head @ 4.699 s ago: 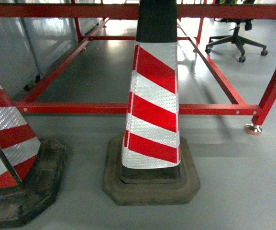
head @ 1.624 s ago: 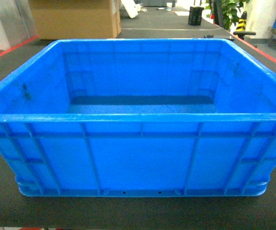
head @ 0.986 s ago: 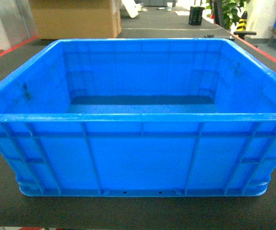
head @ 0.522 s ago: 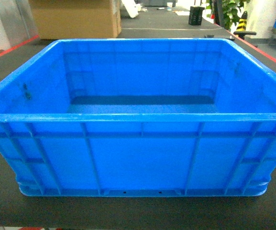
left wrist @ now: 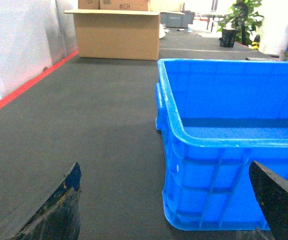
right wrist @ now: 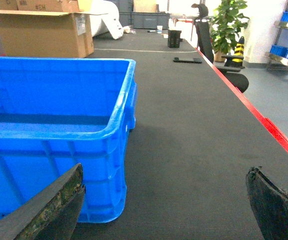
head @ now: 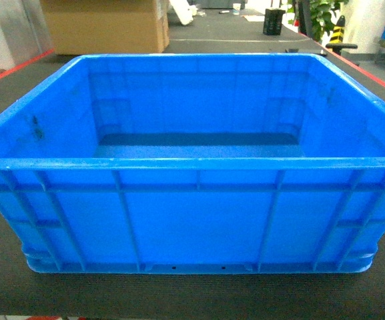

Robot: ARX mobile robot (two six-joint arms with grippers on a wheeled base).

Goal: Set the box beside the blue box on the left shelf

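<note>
We are looking straight at the box (head: 192,220), a large bright blue plastic crate that is filling most of the head view. It is sitting upright on a dark grey matted surface (left wrist: 84,125), with its near wall facing us. That wall is showing a thick rim along the top, vertical ribs across the middle and diagonal ribs near both corners. The inside is smooth and glossy, and nothing is lying in it. A small dark mark is showing on the inner left wall.

In the left wrist view we are seeing the left gripper (left wrist: 171,210) with its jaws spread wide; one dark, worn fingertip (left wrist: 59,210) is showing at the lower left and the other at the lower right. The crate's near left corner is lying between them, but neither finger is touching it, and the gripper is holding nothing.

In the right wrist view the right gripper (right wrist: 168,207) is likewise released, its two dark fingers far apart at the bottom corners of the frame. The crate's near right corner is standing between them, untouched.

Farther back on the left, a cardboard carton (left wrist: 118,32) is resting on the same surface. A red edge strip (right wrist: 263,125) is running along the right side, and a potted plant (right wrist: 227,22) is standing far off on the right.
</note>
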